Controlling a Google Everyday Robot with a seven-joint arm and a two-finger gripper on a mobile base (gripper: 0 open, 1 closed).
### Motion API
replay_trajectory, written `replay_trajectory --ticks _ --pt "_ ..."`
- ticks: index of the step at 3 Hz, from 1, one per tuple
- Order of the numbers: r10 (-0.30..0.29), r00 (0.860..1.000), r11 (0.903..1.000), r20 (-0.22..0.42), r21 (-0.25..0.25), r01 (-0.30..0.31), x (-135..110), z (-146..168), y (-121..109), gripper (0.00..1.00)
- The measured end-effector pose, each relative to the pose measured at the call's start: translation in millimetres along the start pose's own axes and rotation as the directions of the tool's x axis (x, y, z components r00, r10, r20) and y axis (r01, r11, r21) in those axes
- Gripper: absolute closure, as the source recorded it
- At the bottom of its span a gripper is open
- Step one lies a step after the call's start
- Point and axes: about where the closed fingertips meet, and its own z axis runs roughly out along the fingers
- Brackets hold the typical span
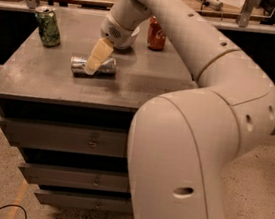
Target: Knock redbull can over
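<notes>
The redbull can (77, 65) is slim and silver-grey. It lies on its side on the grey table (146, 77), left of centre, with its long axis running left to right. My gripper (94, 62) hangs from the arm just above and in front of the can's middle and hides part of it. It holds nothing that I can see.
A green-patterned can (47, 25) stands upright at the table's back left. A red cola can (157, 34) stands at the back, right of the wrist. A white bowl (131, 36) sits behind the wrist. My arm's large elbow (197, 154) fills the right foreground. Drawers (73, 138) lie below the tabletop.
</notes>
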Motion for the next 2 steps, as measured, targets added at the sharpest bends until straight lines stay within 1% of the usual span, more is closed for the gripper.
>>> replay_trajectory --ticks 1,2 --pt "-0.028 0.984 0.9966 0.177 0.082 0.014 -1.0 -43.3 9.9 0.0" --pt "-0.094 0.937 0.9837 0.335 0.176 0.036 -7.2 -88.2 30.6 0.0"
